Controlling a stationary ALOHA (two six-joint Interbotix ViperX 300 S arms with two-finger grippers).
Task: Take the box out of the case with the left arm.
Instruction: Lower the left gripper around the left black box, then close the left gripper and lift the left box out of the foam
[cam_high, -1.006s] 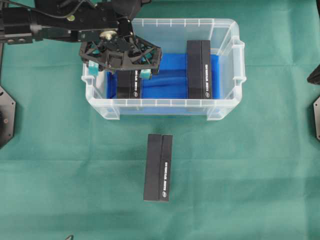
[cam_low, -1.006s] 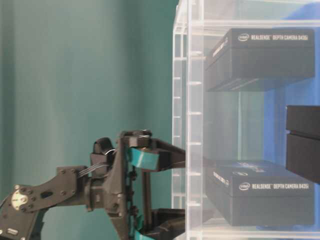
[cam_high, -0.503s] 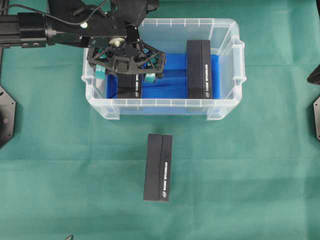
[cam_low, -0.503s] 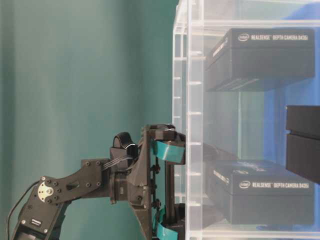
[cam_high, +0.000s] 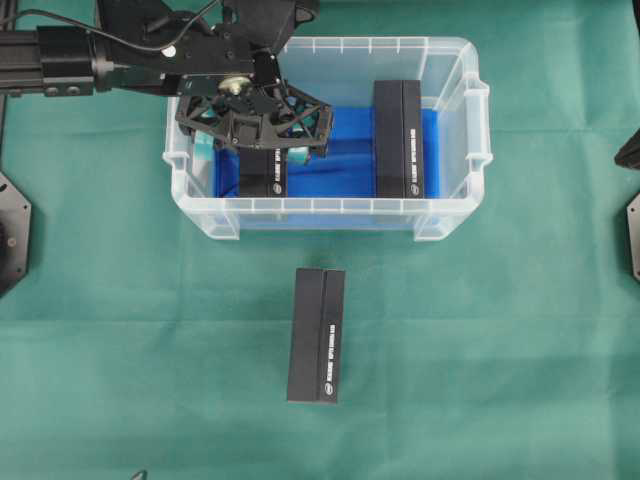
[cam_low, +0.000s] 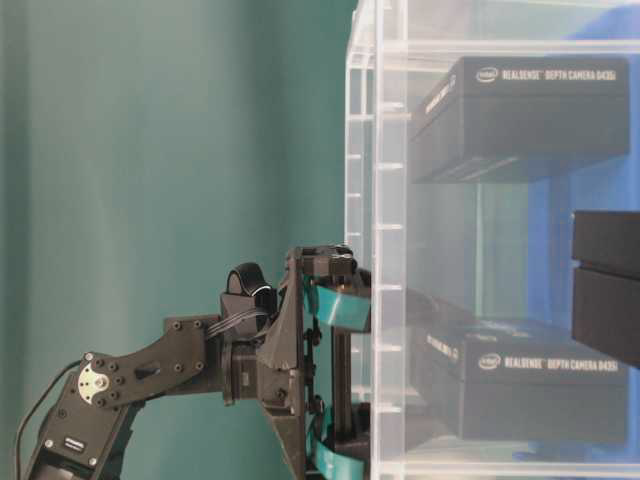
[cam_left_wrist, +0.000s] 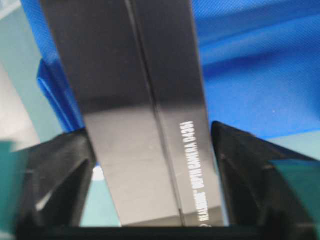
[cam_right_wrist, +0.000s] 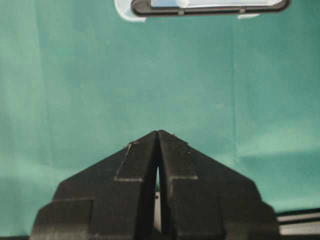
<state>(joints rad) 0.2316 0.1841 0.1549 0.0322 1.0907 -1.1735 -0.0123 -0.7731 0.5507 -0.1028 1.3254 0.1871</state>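
Fingers of your left gripper straddle the box, sides touching or nearly; can't tell if pinched yet. Box lies at 9 o'clock inside case. Grasp step: confirm squeeze, then lift straight up. R gripper pressed together, idle.

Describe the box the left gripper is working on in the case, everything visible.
The left-hand box is a long, slim black carton with a lengthwise seam and small white print reading "DEPTH CAMERA"; the finish looks smooth and slightly glossy. It lies flat on the blue cloth in the left half of the case, parallel to a second box. The left gripper covers its far end, a finger flanking each long side. The wrist view shows both fingers tight against it; a firm grip isn't certain.
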